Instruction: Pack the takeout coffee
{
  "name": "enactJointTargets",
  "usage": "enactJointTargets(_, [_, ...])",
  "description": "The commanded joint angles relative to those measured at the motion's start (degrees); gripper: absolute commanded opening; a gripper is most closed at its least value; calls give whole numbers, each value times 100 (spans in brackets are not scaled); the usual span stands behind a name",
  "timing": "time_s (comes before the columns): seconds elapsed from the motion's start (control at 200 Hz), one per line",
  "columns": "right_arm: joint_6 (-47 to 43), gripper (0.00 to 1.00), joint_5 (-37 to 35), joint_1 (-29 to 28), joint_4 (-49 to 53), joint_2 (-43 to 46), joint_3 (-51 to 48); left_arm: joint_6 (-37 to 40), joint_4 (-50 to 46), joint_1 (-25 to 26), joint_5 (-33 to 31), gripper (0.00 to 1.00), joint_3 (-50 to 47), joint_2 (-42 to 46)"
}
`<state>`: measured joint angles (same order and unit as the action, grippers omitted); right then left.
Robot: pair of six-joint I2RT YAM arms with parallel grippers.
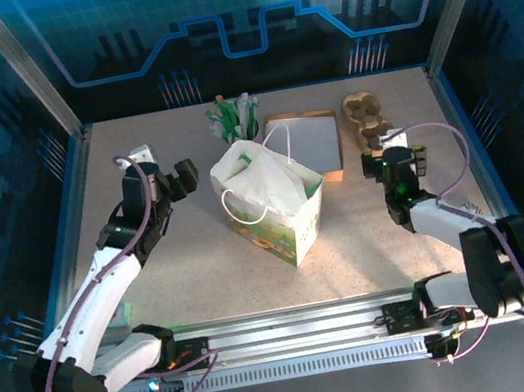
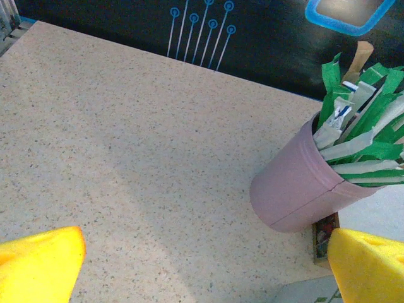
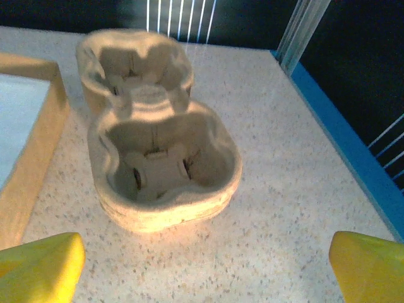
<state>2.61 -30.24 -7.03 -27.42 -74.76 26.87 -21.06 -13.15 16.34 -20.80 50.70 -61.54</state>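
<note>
At the bottom corners of the left wrist view, the left gripper (image 2: 205, 271) stands with its jaws wide apart and holds nothing; bare tabletop lies between them. The right gripper (image 3: 202, 268) is likewise spread wide and empty.

Count:
- One pink cup (image 2: 297, 189) of green-and-white sticks, right of centre in the left wrist view.
- One pulp cup carrier with two joined wells, one behind the other, left of centre in the right wrist view.
- One shallow cardboard tray (image 3: 28, 158) at that view's left edge.
- One white paper bag (image 1: 291, 216), upright and open-mouthed, at the centre of the top view.

Where the takeout coffee is cannot be told.

The tabletop (image 1: 156, 286) is speckled beige. Dark blue panels (image 1: 241, 17) with circuit-line graphics enclose it.
</note>
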Motion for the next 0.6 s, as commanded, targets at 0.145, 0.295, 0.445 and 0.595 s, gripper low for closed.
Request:
enactJointTargets(0.145, [178,100,629,158,-1243,-608,-182,45,364,-43,-153,99,-199,78])
enactJointTargets(0.295, [84,100,939,167,-1804,-978,-261,56,446,-43,-201,99,-274,74])
enactJointTargets(0.445, [10,100,1142,160,-1438,-1101,-5,31,551,-43,-249,99,-374,72])
enactJointTargets(0.595, [-194,100,1490,110,-1753,-1132,-153,67,623,-45,-289,99,-436,66])
